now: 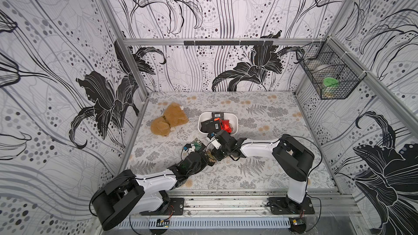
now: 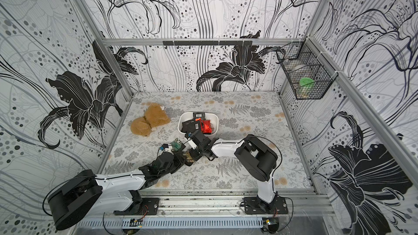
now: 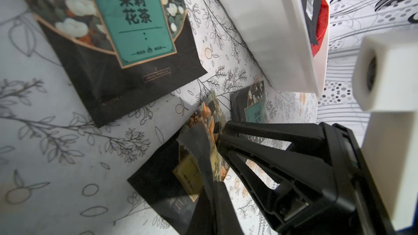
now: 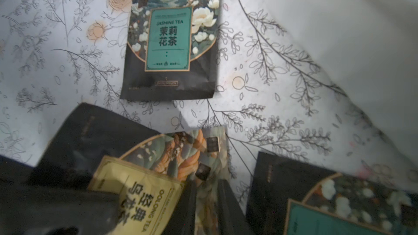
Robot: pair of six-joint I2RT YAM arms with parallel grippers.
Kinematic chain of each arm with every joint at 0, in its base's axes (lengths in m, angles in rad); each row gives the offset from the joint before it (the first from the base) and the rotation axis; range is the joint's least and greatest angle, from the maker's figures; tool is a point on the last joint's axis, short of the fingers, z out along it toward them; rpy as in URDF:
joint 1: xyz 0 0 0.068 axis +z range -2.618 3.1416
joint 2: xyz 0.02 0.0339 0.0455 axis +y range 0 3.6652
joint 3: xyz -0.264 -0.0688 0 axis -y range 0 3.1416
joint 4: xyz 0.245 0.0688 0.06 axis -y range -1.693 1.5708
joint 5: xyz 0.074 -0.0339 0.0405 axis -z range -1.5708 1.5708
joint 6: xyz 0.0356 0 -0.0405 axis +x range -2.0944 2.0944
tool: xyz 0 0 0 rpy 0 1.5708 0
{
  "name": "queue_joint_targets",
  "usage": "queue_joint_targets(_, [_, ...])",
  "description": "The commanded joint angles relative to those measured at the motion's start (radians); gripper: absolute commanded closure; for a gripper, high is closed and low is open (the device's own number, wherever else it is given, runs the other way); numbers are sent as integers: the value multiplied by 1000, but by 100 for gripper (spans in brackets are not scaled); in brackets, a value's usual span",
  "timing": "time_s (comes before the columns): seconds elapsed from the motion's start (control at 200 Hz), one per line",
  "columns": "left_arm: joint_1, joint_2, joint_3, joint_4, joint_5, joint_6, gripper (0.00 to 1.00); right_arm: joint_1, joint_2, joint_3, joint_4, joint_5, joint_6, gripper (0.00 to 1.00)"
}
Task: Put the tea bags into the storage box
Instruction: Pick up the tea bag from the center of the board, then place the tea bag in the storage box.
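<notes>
The white storage box [image 1: 235, 122] [image 2: 216, 122] [image 3: 260, 30] sits mid-table and holds several black and red tea bags [image 1: 214, 123]. Just in front of it, both grippers meet at one yellow-labelled oolong tea bag [image 1: 211, 156] [image 3: 181, 177] [image 4: 144, 191], which is tilted up off the cloth. My left gripper [image 3: 210, 200] [image 1: 208, 158] is shut on its black end. My right gripper [image 4: 208, 191] [image 1: 214, 153] is partly open around its flowered edge. A green-labelled jasmine tea bag [image 1: 197, 144] [image 3: 126, 30] [image 4: 172, 44] lies flat beside them. Another jasmine tea bag [image 4: 339, 200] [image 3: 251, 105] lies by the box wall.
A brown plush toy [image 1: 168, 119] lies left of the box. A black wire basket [image 1: 328, 75] with a green-lidded jar hangs on the right wall. Both arms reach in from the front rail and nearly touch at the wrists.
</notes>
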Motion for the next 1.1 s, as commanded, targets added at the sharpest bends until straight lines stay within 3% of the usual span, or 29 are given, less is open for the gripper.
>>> queue_joint_targets(0.0, [-3, -46, 44, -64, -36, 36, 100, 7, -86, -61, 26, 112, 24, 78])
queue_joint_targets(0.195, [-3, -99, 194, -258, -150, 147, 100, 5, -266, -184, 98, 408, 103, 75])
queue_joint_targets(0.37, [24, 23, 464, -386, -229, 300, 100, 4, -415, -304, 161, 598, 147, 64])
queue_joint_targets(0.506, [88, 185, 647, -387, -176, 374, 100, -3, -495, -369, 211, 637, 155, 56])
queue_joint_targets(0.751, [165, 476, 909, -400, -71, 440, 100, -79, -518, -392, 219, 521, 192, 54])
queue_joint_targets(0.806, [182, 513, 937, -407, -66, 455, 79, -103, -519, -397, 220, 473, 199, 53])
queue_joint_targets(0.886, [204, 524, 952, -463, -164, 456, 29, -129, -526, -406, 228, 432, 206, 53])
queue_joint_targets(0.931, [218, 507, 945, -500, -218, 450, 12, -137, -528, -409, 231, 419, 207, 52])
queue_joint_targets(0.981, [232, 466, 915, -513, -249, 450, 2, -141, -529, -407, 232, 412, 204, 52])
queue_joint_targets(1.096, [240, 317, 792, -483, -267, 440, 0, -141, -518, -399, 245, 378, 180, 50])
